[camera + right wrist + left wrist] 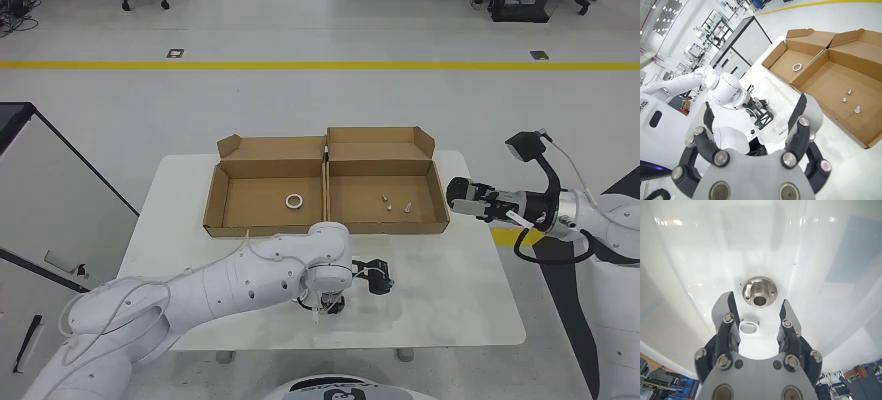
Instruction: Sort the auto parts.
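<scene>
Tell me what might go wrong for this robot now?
The hub and collar lie close together under the open left gripper; closing, it might knock the collar. The hub's smooth metal could slip when lifted. It might also land in the wrong box: the ring box rather than the bolt box, or the reverse.

The flanged hub (759,294) is polished metal, smooth and glossy. Just beside it, the collar ring (749,326) is paler metal with a satin, near-matt finish. The white surface (696,256) under the hub is smooth and glossy. Well apart from the hub, the boxes (250,200) are matt brown cardboard.
</scene>
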